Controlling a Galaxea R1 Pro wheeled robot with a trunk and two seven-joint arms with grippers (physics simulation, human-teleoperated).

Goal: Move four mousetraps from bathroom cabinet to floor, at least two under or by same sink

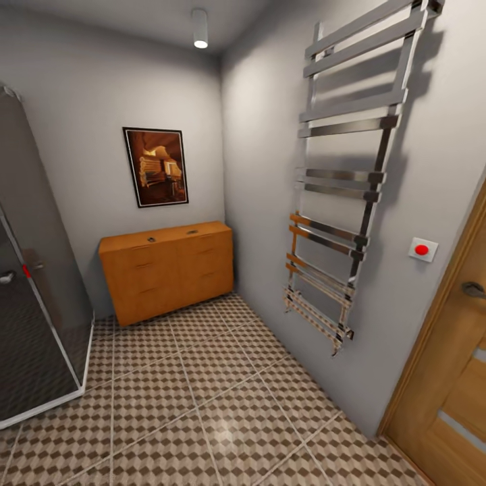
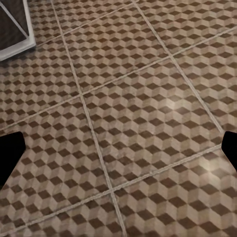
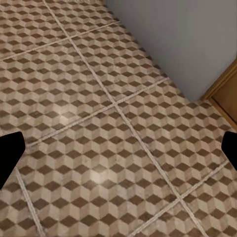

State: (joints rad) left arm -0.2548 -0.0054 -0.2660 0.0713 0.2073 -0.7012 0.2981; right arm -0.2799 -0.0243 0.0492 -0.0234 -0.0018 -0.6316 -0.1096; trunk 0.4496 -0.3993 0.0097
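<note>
The left gripper (image 2: 118, 150) shows in its wrist view as two dark fingertips at opposite edges of the picture, spread wide apart with nothing between them, hanging above the bathroom floor (image 2: 128, 98) of large square tiles printed with brown, beige and white cubes. A corner of the white shower base (image 2: 15, 47) lies at the edge of that view. The right gripper (image 3: 118, 150) looks the same: fingertips far apart, holding nothing and touching nothing, over the same tiles beside a grey wall (image 3: 177, 34) and the foot of a wooden door frame (image 3: 224, 94).

In the head view, from left to right: a dark glass shower enclosure (image 1: 34, 304) stands on the tiled floor (image 1: 202, 405); a framed brown picture (image 1: 156, 166) hangs on the far wall above the wide low orange-brown wooden cabinet (image 1: 169, 270), which stands in the far corner with its drawers closed. Two small dark items (image 1: 151, 239) lie on its top, too small to identify. Open floor lies in front of it. A chrome ladder towel rail (image 1: 351, 175) hangs on the right wall, then a white switch with a red button (image 1: 422, 249), then a light wooden door (image 1: 459, 378).
</note>
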